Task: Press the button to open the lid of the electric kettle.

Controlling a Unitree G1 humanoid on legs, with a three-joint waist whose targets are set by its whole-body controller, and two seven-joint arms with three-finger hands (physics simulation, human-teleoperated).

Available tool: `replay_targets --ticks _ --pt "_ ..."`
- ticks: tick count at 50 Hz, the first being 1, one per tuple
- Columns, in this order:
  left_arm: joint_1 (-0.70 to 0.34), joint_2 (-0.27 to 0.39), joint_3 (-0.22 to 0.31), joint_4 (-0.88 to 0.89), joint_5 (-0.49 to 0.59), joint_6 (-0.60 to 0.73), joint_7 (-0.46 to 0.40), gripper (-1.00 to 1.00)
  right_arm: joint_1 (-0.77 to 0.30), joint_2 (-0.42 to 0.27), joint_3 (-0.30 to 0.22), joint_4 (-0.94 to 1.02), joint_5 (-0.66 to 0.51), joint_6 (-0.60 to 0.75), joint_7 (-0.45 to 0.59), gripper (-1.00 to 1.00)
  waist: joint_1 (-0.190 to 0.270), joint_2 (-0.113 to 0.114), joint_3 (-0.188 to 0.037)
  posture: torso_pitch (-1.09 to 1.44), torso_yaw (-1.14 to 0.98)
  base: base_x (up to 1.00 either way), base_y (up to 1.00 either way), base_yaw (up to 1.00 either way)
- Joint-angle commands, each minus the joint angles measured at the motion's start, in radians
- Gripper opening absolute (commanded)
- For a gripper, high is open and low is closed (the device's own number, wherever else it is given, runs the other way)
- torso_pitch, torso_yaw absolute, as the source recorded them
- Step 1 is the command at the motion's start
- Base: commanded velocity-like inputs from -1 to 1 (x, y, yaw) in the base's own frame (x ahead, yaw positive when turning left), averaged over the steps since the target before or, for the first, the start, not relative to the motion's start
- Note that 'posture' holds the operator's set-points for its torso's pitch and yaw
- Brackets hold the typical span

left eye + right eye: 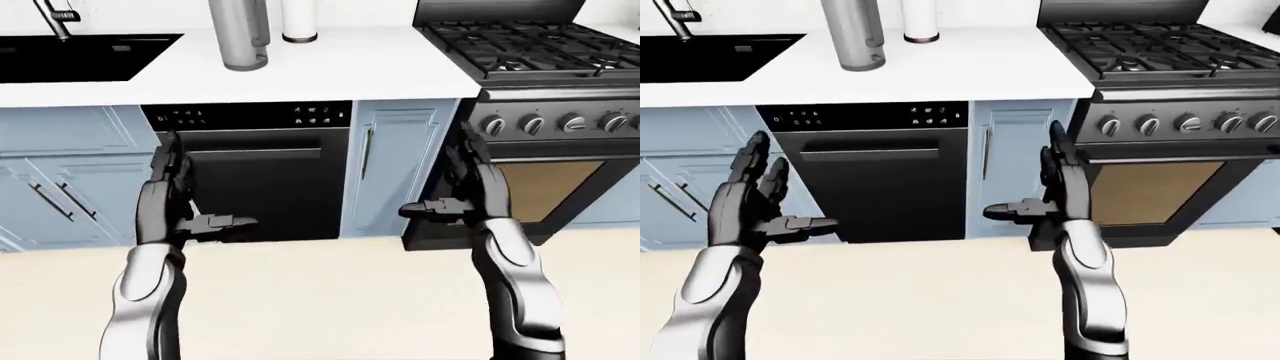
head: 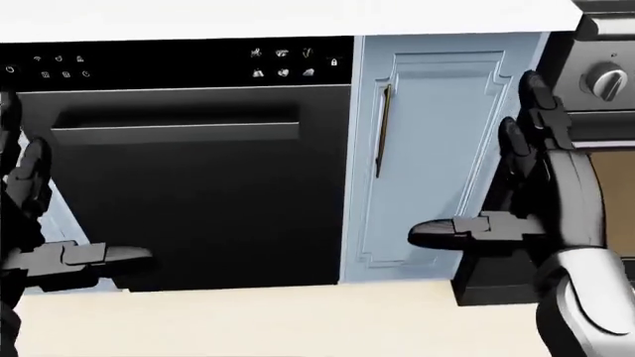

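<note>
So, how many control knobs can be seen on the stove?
5 in the right-eye view, in one row on the stove's panel: knob one, knob two, knob three, knob four, knob five. More may lie past the right edge.

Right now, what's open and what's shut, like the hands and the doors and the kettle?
Left hand: open, holding nothing.
Right hand: open, holding nothing.
Dishwasher: door shut.
Narrow cabinet door: shut.
Oven: door shut.
Kettle: upright on the counter; its top is cut off, so the lid cannot be seen.
</note>
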Motion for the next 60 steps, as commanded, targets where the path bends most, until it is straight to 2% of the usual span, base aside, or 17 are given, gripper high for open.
replay_targets --ticks 1,9,15,18,28,34,39,40,41,43,45,50,55,57,58,59,60 --pt "-0.033 0.024 0.017 -0.056 -0.013 0.009 -0.002 1.00 -0.059 -0.024 -0.016 -0.072 0.035 0.033 -0.013 1.00 0.001 0.000 -0.022 0.00 0.00 0.00 0.00 0.00" --pt "-0.146 0.125 0.101 -0.151 -0.063 0.154 0.011 1.00 -0.197 -0.137 -0.088 -0.027 0.121 0.097 -0.037 1.00 -0.001 0.001 -0.008 0.00 0.00 0.00 0.00 0.00" --pt "-0.226 0.214 0.180 -0.185 -0.137 0.296 0.046 1.00 -0.265 -0.203 -0.113 0.006 0.172 0.111 -0.067 1.00 -0.002 0.003 0.000 0.00 0.00 0.00 0.00 0.00" --pt "-0.229 0.243 0.200 -0.180 -0.165 0.297 0.058 1.00 -0.280 -0.222 -0.116 0.035 0.180 0.094 -0.074 1.00 -0.002 0.006 0.005 0.00 0.00 0.00 0.00 0.00" --pt "-0.254 0.311 0.225 -0.203 -0.214 0.338 0.060 1.00 -0.327 -0.279 -0.130 0.065 0.202 0.097 -0.093 1.00 -0.001 0.007 0.010 0.00 0.00 0.00 0.00 0.00" --pt "-0.281 0.341 0.248 -0.210 -0.244 0.392 0.093 1.00 -0.332 -0.289 -0.130 0.045 0.208 0.106 -0.096 1.00 -0.001 0.008 0.012 0.00 0.00 0.00 0.00 0.00" --pt "-0.285 0.349 0.244 -0.206 -0.258 0.393 0.101 1.00 -0.334 -0.292 -0.129 0.046 0.207 0.105 -0.096 1.00 -0.002 0.009 0.012 0.00 0.00 0.00 0.00 0.00" --pt "-0.286 0.351 0.244 -0.207 -0.260 0.395 0.103 1.00 -0.335 -0.292 -0.129 0.045 0.207 0.105 -0.096 1.00 -0.001 0.009 0.011 0.00 0.00 0.05 0.00 0.00" --pt "-0.286 0.352 0.245 -0.209 -0.265 0.396 0.105 1.00 -0.335 -0.293 -0.129 0.041 0.207 0.106 -0.094 1.00 -0.002 0.013 -0.008 0.00 0.00 0.11 0.00 0.00" --pt "-0.285 0.353 0.243 -0.212 -0.268 0.397 0.107 1.00 -0.335 -0.295 -0.128 0.038 0.206 0.106 -0.091 1.00 -0.003 0.015 0.015 0.00 0.00 0.15 0.00 0.00" --pt "-0.286 0.355 0.244 -0.212 -0.273 0.396 0.109 1.00 -0.334 -0.294 -0.127 0.032 0.206 0.110 -0.090 1.00 -0.004 0.014 0.024 0.00 0.00 0.20 0.00 0.00" --pt "-0.287 0.358 0.245 -0.214 -0.280 0.398 0.114 1.00 -0.335 -0.294 -0.127 0.028 0.203 0.111 -0.084 1.00 -0.006 0.004 0.026 0.00 0.00 0.21 0.00 0.00" --pt "-0.288 0.360 0.242 -0.212 -0.282 0.397 0.116 1.00 -0.338 -0.295 -0.128 0.027 0.203 0.111 -0.081 1.00 -0.008 0.030 0.029 0.00 0.00 0.27 0.00 0.00" --pt "-0.287 0.361 0.243 -0.212 -0.284 0.397 0.117 1.00 -0.339 -0.295 -0.128 0.026 0.202 0.112 -0.081 1.00 -0.010 0.072 0.024 0.00 0.00 0.30 0.00 0.00" --pt "-0.288 0.362 0.244 -0.212 -0.285 0.397 0.117 1.00 -0.339 -0.295 -0.128 0.025 0.203 0.113 -0.081 1.00 -0.006 0.081 0.033 0.00 0.00 0.31 0.00 0.00" --pt "-0.288 0.362 0.244 -0.213 -0.286 0.398 0.117 1.00 -0.339 -0.295 -0.128 0.025 0.202 0.112 -0.080 1.00 -0.003 0.052 0.028 0.00 0.00 0.30 0.00 0.00" --pt "-0.289 0.362 0.244 -0.214 -0.287 0.399 0.118 1.00 -0.339 -0.295 -0.128 0.024 0.202 0.112 -0.079 1.00 -0.010 0.068 0.026 0.00 0.00 0.31 0.00 0.00"
